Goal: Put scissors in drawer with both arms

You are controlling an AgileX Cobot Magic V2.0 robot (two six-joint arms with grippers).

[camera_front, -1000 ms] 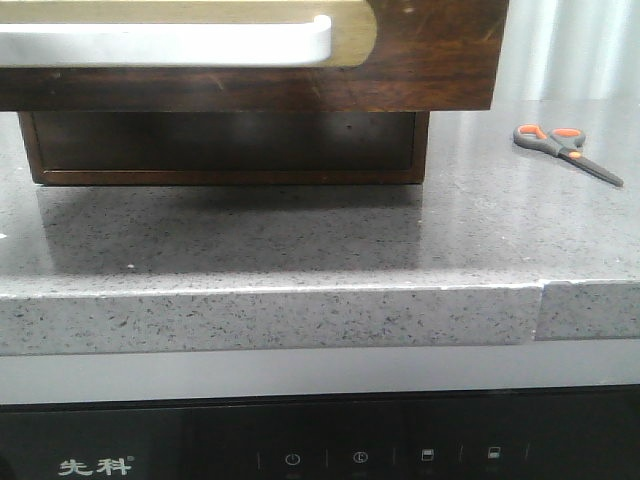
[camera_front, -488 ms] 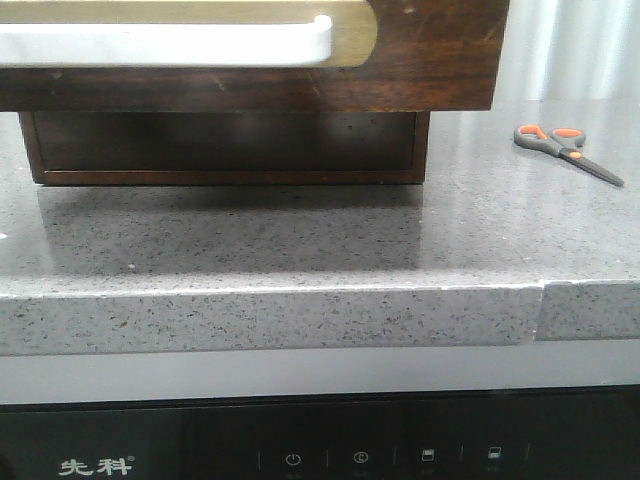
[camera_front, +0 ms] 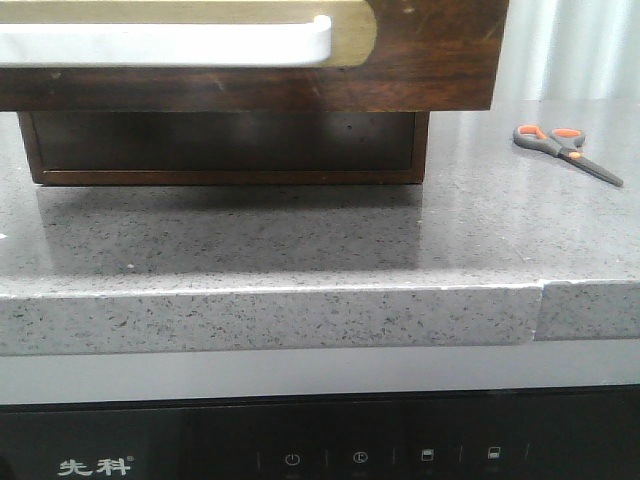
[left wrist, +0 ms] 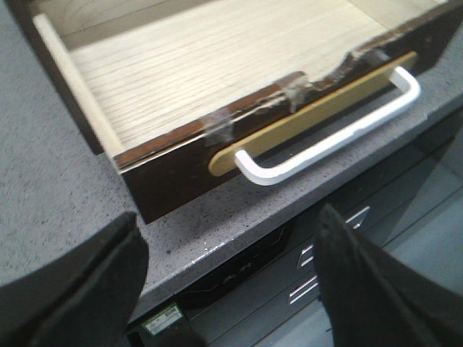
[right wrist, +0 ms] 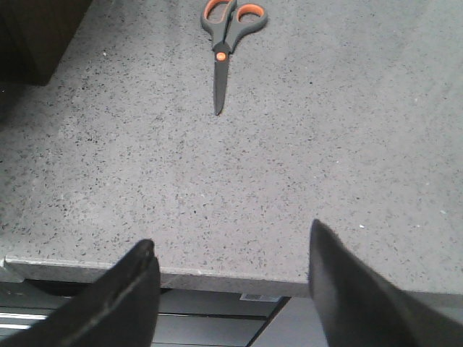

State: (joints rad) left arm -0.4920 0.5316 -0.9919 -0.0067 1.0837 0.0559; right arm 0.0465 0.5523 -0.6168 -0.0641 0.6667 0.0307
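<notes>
The scissors (camera_front: 565, 148) lie flat on the grey stone counter at the far right, handles to the left; in the right wrist view the scissors (right wrist: 224, 40) lie well ahead of the fingers, blades shut. The drawer (camera_front: 430, 60) is pulled out at the left; its dark brown front carries a white handle (camera_front: 200, 42) on a tan plate. In the left wrist view the drawer (left wrist: 181, 170) is open, with a bare pale wood bottom. My left gripper (left wrist: 230, 215) is open and empty, in front of the drawer front over the counter edge. My right gripper (right wrist: 231, 235) is open and empty, over the counter edge. Neither arm shows in the front view.
The dark cabinet body (camera_front: 220, 150) sits under the pulled-out drawer. The counter's front edge (camera_front: 300, 320) has a seam at the right. Below it is a black appliance panel (camera_front: 320, 455) with buttons.
</notes>
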